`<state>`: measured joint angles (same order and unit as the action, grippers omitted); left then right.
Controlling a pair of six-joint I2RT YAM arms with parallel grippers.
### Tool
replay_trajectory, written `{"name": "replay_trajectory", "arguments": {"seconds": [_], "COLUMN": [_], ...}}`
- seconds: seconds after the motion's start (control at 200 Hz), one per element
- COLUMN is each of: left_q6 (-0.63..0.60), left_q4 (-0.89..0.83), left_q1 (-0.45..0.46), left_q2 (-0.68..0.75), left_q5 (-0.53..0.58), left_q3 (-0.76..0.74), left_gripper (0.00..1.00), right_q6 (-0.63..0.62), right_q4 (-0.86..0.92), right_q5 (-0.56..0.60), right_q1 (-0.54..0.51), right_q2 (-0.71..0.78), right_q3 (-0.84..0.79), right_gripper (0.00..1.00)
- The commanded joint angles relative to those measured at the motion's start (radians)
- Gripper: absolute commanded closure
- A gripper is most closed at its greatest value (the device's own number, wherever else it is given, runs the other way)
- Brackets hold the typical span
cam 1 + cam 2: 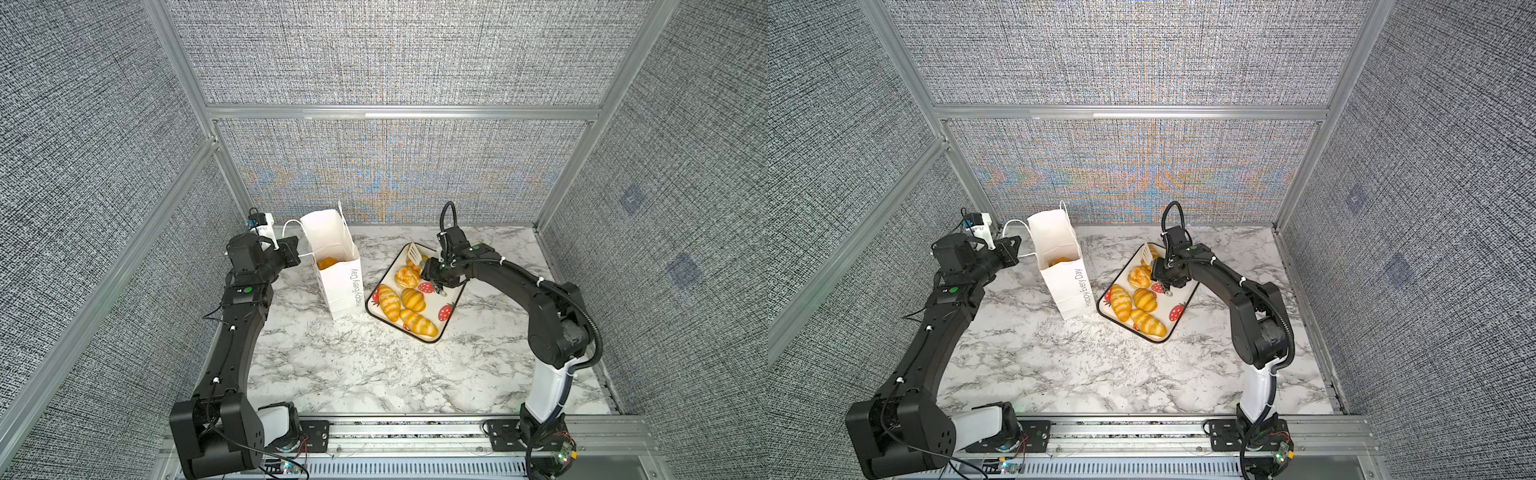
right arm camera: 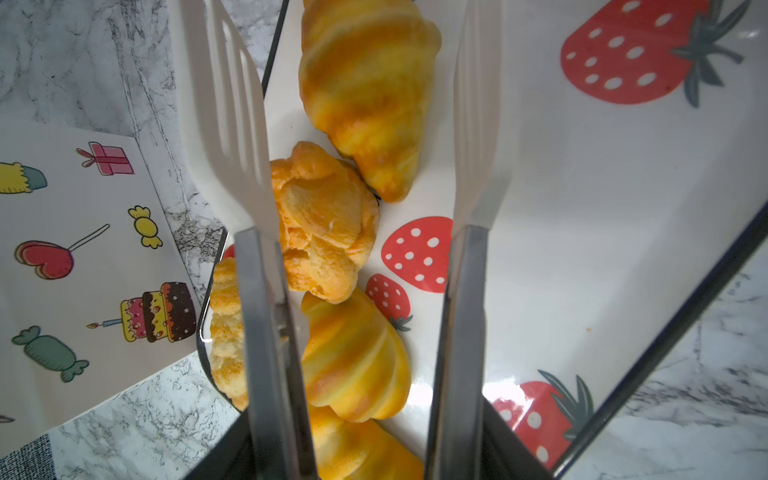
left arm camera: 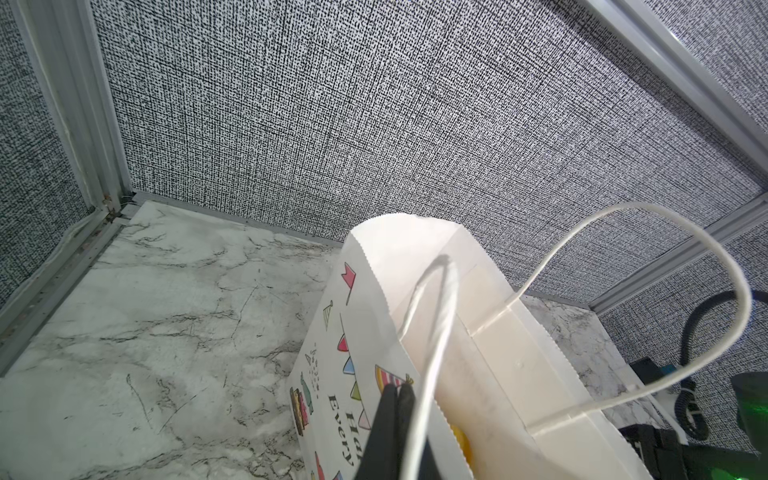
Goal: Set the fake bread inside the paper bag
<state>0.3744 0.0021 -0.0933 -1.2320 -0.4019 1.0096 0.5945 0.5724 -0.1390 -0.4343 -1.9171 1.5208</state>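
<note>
The bread [image 1: 405,299] is lying mostly on the tray [image 2: 582,187]. A flaky bun [image 2: 324,224] is sitting between the two white slotted blades of the tongs [image 2: 232,124]; whether a blade is touching it I cannot tell. A striped roll [image 2: 365,91] is lying between the blades, and two more are lying back under the metal arms. One piece [image 1: 326,262] is resting inside the bag [image 1: 338,270], which is standing just beside the tray. The right gripper [image 1: 434,276] is gripping the tongs, whose blades are standing partly spread and clamping nothing. The left gripper [image 3: 395,407] is at the bag's handle, fingers pressed together.
</note>
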Motion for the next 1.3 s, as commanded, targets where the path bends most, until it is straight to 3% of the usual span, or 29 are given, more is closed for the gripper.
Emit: {"name": "replay_trajectory", "arguments": {"seconds": [0.0,1.015,1.296], "left_q6": [0.000,0.005,0.005], "left_q4": [0.017,0.020,0.020], "left_q1": [0.000,-0.002,-0.003], "left_q2": [0.007,0.005,0.003], "left_q5": [-0.012,-0.017,-0.016], "left_q3": [-0.002,-0.003,-0.003], "left_gripper": [1.00,1.00,1.00], "right_q6": [0.003,-0.003,-0.007], "right_q4": [0.000,0.007,0.003], "right_q5": [-0.006,-0.021,-0.009], "right_q1": [0.002,0.006,0.006], "right_q2": [-0.013,-0.116,-0.098], "right_q3": [0.016,0.093,0.069], "right_gripper": [0.41,0.41,0.55]}}
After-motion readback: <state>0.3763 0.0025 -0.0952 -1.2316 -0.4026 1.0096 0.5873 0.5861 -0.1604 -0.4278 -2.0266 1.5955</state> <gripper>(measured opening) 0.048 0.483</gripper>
